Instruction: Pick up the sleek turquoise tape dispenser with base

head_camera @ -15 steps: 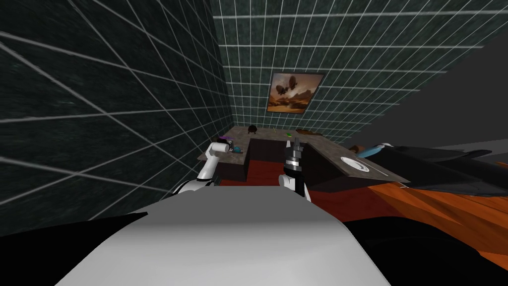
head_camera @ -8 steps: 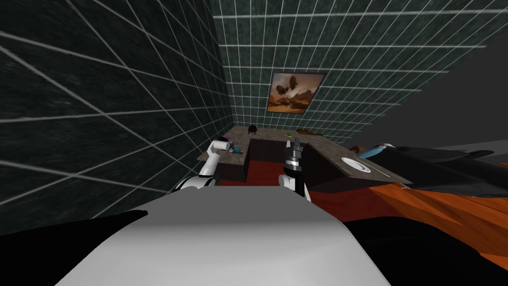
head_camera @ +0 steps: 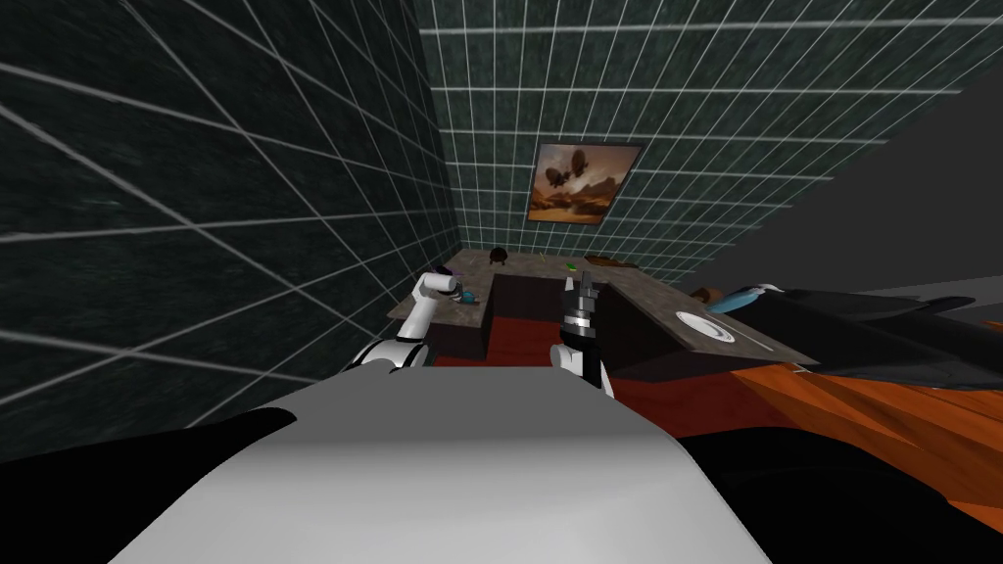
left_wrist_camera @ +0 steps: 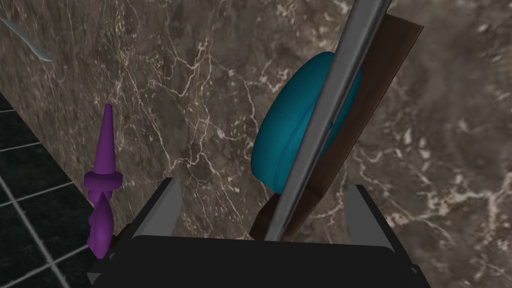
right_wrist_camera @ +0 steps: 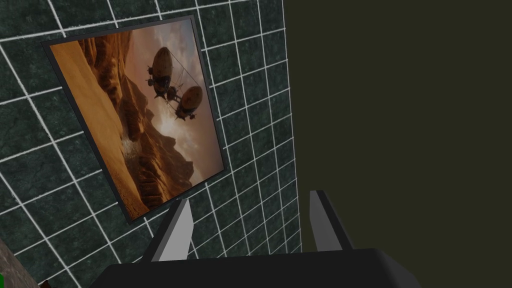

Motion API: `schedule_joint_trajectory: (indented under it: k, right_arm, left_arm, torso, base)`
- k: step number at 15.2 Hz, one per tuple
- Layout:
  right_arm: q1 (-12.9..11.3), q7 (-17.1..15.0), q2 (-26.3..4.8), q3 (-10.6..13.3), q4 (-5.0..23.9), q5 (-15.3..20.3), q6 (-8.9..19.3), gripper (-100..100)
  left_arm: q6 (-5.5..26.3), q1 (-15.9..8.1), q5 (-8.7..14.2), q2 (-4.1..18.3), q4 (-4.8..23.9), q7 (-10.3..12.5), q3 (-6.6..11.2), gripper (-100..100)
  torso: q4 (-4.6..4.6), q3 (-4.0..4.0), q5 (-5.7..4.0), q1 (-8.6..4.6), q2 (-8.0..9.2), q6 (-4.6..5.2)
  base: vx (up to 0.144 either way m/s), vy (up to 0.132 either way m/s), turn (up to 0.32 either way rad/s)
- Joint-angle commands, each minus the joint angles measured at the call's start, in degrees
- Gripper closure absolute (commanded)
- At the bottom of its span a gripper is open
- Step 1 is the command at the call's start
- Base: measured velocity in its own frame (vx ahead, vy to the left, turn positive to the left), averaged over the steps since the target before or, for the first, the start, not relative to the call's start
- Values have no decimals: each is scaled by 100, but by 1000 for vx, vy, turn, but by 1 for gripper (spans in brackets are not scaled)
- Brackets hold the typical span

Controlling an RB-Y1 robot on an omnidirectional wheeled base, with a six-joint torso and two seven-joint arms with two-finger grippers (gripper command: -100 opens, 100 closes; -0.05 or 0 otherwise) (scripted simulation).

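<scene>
While grey bar [left_wrist_camera: 330,100] hides part of turquoise dispenser [left_wrist_camera: 285,137] | both jaws open, empty

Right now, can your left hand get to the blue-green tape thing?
Probably yes. My left gripper is open, with the turquoise tape dispenser lined up between its fingers on the brown marbled counter. A slanted grey bar crosses over the dispenser, though, and could get in the way.

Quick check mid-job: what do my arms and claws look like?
The left arm is white, with rounded segments. The right arm is white at its base, then dark with pale bands toward the wrist. The left claw and right claw match: a dark box carrying two thin, light grey, blade-like fingers. No cables or markings show.
</scene>
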Motion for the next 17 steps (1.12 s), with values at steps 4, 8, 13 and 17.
schedule_joint_trajectory:
  k: [4, 8, 13, 17]
  right_arm:
    - [0, 0, 0, 0, 0, 0, 0, 0]
    - [0, 0, 0, 0, 0, 0, 0, 0]
    - [-1, 0, 0, 0, 0, 0, 0, 0]
    - [-1, 0, 0, 0, 0, 0, 0, 0]
  left_arm:
    - [497, -245, 42, -8, 269, 131, 2, -100]
    - [649, -335, 54, -15, 367, 177, 0, -100]
    - [299, -457, 39, -2, 885, 102, 71, -100]
    - [45, -533, 29, 7, 1224, 47, 120, -100]
  torso:
    - [0, 0, 0, 0, 0, 0]
    - [0, 0, 0, -2, 0, 0]
    - [2, 8, 0, 0, 15, 0]
    - [3, 9, 0, 0, 17, 0]
  base:
    - [23, -1, -7]
    - [24, -4, -12]
    - [-9, -4, -29]
    - [-13, -4, -26]
